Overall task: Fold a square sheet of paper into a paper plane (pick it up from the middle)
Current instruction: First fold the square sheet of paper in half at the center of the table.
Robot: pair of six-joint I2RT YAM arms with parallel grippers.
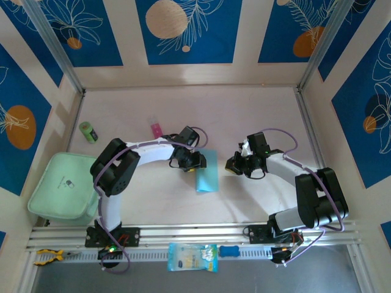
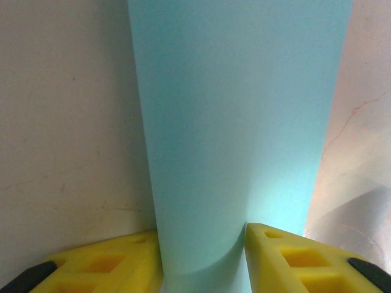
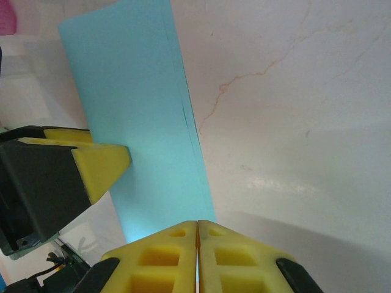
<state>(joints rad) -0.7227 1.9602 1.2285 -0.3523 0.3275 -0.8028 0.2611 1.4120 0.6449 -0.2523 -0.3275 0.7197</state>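
Observation:
The square sheet of paper point(image 1: 206, 176), light cyan-blue and folded into a narrow strip, is at the table's middle. In the left wrist view the paper point(image 2: 238, 122) runs up between my yellow fingers and bows at its near end. My left gripper point(image 1: 190, 163) point(image 2: 201, 235) is part open, one finger at the paper's left edge and the other over the paper. In the right wrist view the paper point(image 3: 140, 122) slants away, with one left finger point(image 3: 104, 165) on its left edge. My right gripper point(image 1: 233, 165) point(image 3: 198, 223) is shut, its tips just off the paper's right edge. No paper is pinched there.
A small pink block point(image 1: 155, 127) and a green roll point(image 1: 88, 132) lie at the back left. A mint pouch point(image 1: 64, 186) sits by the left wall. A printed packet point(image 1: 192, 257) and a blue piece point(image 1: 229, 251) lie on the front rail.

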